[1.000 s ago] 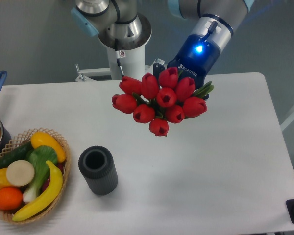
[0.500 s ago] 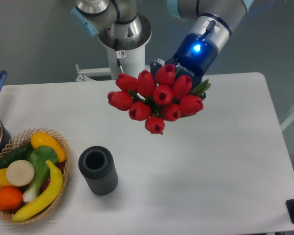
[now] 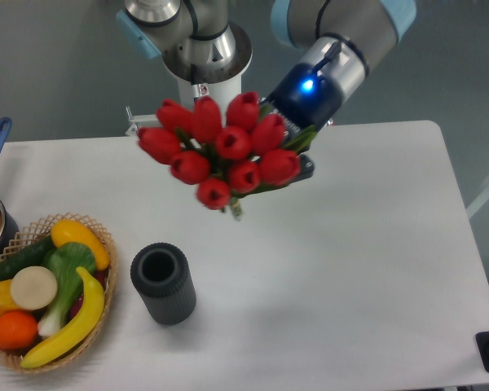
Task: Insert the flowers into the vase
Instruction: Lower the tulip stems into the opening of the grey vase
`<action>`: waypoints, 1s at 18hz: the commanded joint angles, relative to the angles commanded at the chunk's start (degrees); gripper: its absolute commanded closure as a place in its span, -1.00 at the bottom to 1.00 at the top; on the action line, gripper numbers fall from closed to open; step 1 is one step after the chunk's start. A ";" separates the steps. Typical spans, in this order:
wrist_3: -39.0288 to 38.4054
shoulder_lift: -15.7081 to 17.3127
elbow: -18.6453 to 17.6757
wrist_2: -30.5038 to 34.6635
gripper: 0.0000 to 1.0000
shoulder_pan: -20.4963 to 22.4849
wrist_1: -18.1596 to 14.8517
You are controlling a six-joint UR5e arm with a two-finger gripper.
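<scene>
Just flowers before pincer

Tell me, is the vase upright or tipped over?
Upright: the vase stands on the table, its round mouth facing up and empty.

Flowers hang above the table; vase right of basket

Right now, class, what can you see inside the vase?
The vase stands upright, and its round mouth shows only a dark hollow. The flowers hang above the table, up and right of it. The bottom is too dark to see.
</scene>
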 joint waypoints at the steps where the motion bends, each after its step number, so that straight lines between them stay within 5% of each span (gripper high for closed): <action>1: 0.61 -0.71 0.27 -0.01 0.56 -0.44 0.00; 9: 11.07 -4.75 0.44 -3.26 0.56 -4.23 0.00; 18: 11.69 -5.11 -2.71 -5.28 0.56 -5.28 0.09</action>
